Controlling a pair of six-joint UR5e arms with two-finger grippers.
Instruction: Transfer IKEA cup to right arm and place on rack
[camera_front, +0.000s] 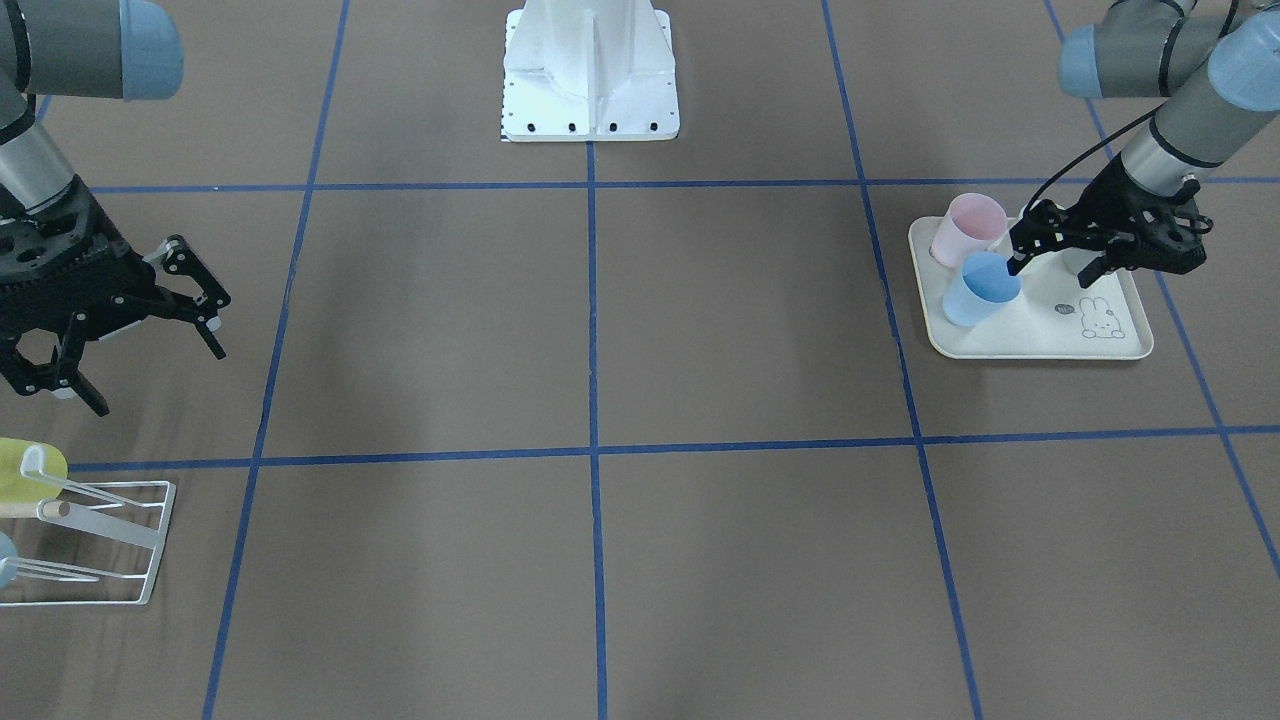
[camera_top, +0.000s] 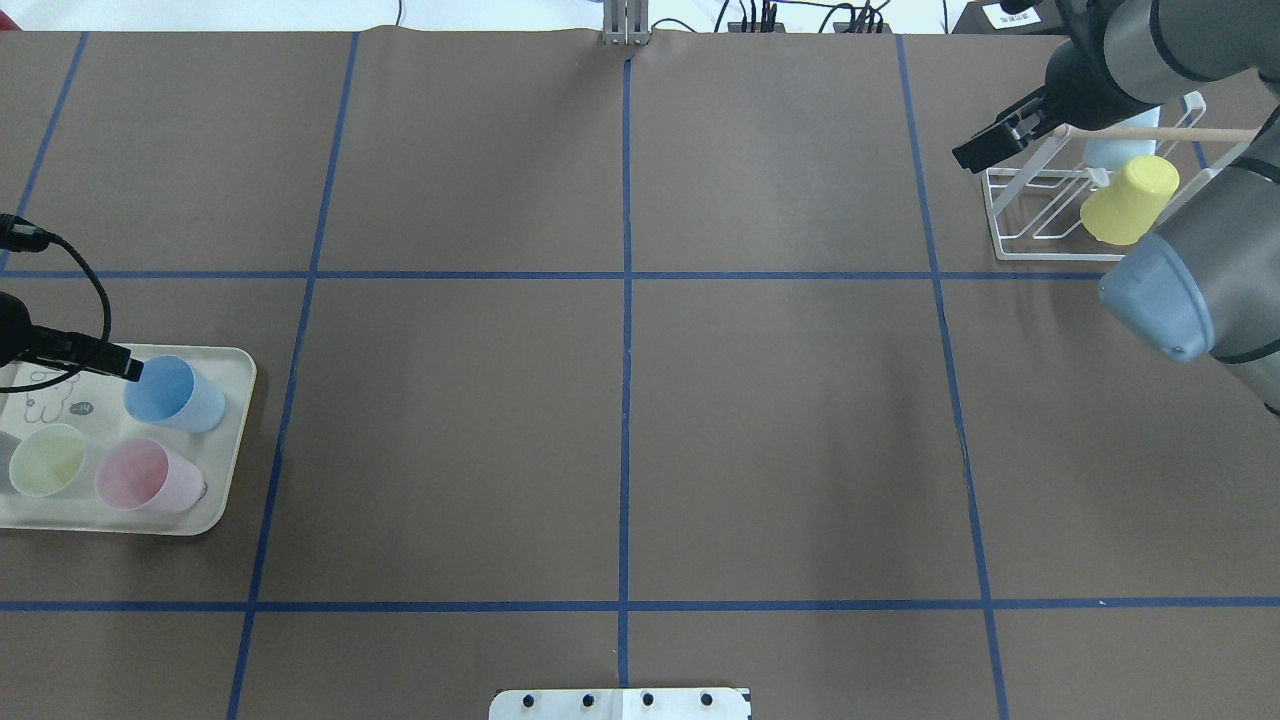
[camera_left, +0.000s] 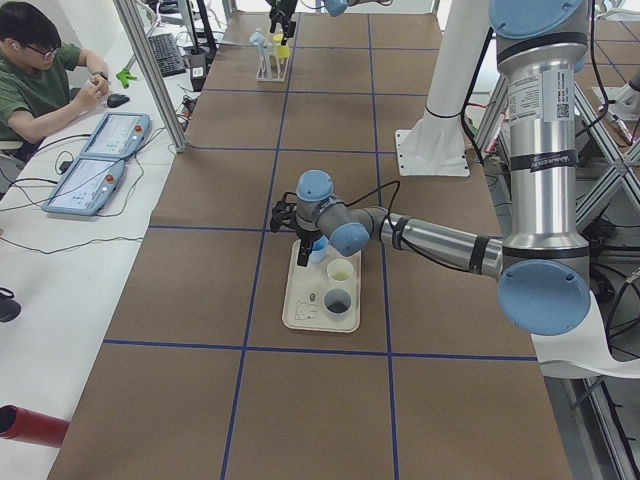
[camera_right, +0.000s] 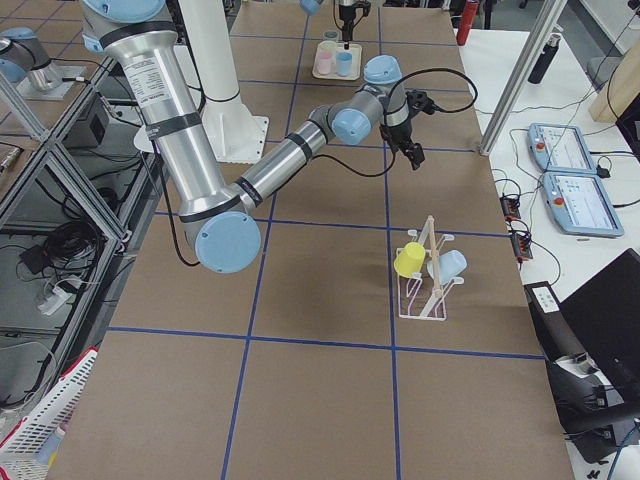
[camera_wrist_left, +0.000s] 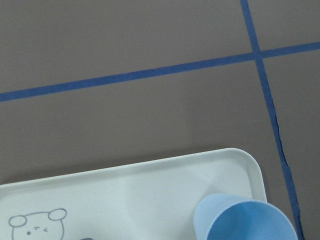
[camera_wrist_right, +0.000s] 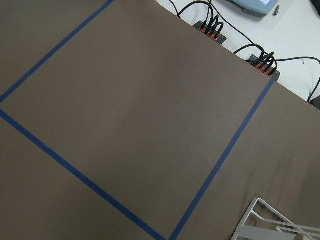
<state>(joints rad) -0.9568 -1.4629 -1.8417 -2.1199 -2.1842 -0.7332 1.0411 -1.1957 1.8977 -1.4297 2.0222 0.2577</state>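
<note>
A blue IKEA cup (camera_front: 980, 290) (camera_top: 175, 393) (camera_wrist_left: 245, 220) stands upright on a cream bunny tray (camera_front: 1040, 340) (camera_top: 230, 440). My left gripper (camera_front: 1052, 270) hangs over the tray, open. One slim fingertip (camera_top: 130, 368) is at the cup's rim and the other stays outside the cup. The right arm's chunky gripper (camera_front: 150, 375) is open and empty, above the table beside the rack (camera_front: 100, 540) (camera_top: 1040, 215) (camera_right: 425, 290). On the rack hang a yellow cup (camera_top: 1130, 200) and a pale blue cup (camera_top: 1120, 145).
A pink cup (camera_top: 148, 477) and a green cup (camera_top: 48, 460) also stand on the tray. The white robot base (camera_front: 590, 70) stands at mid-table. A person (camera_left: 40, 80) sits at a side bench with tablets (camera_left: 95, 170). The brown mat carries blue tape lines.
</note>
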